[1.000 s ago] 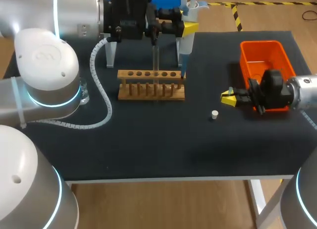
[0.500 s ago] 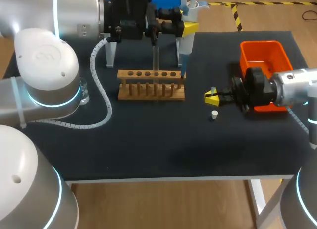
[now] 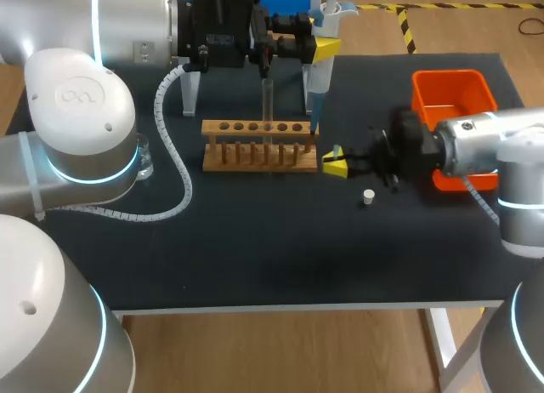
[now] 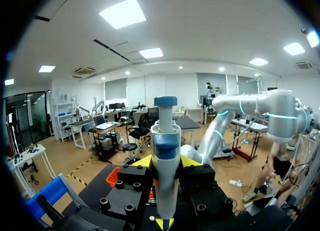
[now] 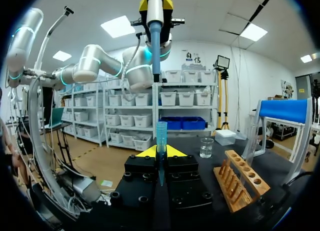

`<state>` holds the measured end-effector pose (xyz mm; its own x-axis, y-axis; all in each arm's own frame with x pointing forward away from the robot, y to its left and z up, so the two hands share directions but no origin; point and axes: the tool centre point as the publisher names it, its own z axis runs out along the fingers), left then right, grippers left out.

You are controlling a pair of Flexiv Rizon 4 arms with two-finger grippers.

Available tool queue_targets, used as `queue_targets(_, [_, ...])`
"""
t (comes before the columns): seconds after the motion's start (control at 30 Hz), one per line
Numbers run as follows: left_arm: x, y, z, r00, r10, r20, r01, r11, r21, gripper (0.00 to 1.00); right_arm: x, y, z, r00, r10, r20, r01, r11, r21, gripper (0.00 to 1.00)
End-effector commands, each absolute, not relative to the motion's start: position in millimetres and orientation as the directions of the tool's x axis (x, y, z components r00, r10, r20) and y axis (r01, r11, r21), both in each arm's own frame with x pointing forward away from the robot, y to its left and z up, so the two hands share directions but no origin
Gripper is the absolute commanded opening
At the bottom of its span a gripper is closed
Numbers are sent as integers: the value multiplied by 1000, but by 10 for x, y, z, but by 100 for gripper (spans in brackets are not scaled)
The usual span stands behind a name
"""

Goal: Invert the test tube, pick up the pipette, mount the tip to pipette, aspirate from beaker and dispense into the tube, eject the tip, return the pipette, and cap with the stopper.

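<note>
So the black surface (image 3: 255,257) carries everything. My left arm (image 3: 76,112) hangs over the back of it, and my right arm (image 3: 493,142) reaches in across the orange plastic bin (image 3: 450,91). The wooden test tube rack (image 3: 259,155) sits mid-surface with a clear glass test tube (image 3: 267,104) standing upright in it.

The left gripper (image 3: 325,46) is clamped on the blue-and-white pipette (image 3: 320,70), held upright above the rack's right end. The clear glass beaker (image 3: 145,159) is half hidden behind the left arm. The small white stopper (image 3: 368,197) lies loose, near the right gripper (image 3: 334,163).

From the head view you can barely see what the right gripper holds. The right wrist view sorts that out: it's squeezed on a translucent blue pipette tip (image 5: 161,136), with the pipette straight ahead and in line with it. That view also gives a full look at the beaker. The left wrist view mostly shows the room, with the pipette's blue plunger cap (image 4: 165,101) in the middle.

Compared to a second ago, the right gripper has slid away from the bin and is now just beside the rack's right end. The stopper and the left arm haven't budged.
</note>
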<state>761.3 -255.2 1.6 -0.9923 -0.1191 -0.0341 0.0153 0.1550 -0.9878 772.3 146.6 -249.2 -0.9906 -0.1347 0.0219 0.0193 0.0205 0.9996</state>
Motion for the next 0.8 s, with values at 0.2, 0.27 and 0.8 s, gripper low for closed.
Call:
queue_targets(0.2, [7615,-2532,16,-993,-115,-35,17,153,-988,0,7761,1694,-2538,-987,-159,10,8,18,1000,0])
queue_targets(0.27, [7615,-2532,16,-993,-115,-35,17,153,-988,0,7761,1712,-2533,-987,-161,10,7,20,1000,0])
queue_targets(0.8, [7615,-2532,16,-993,-115,-35,17,153,-988,0,7662,1772,-2454,-987,-162,20,12,50,999,0])
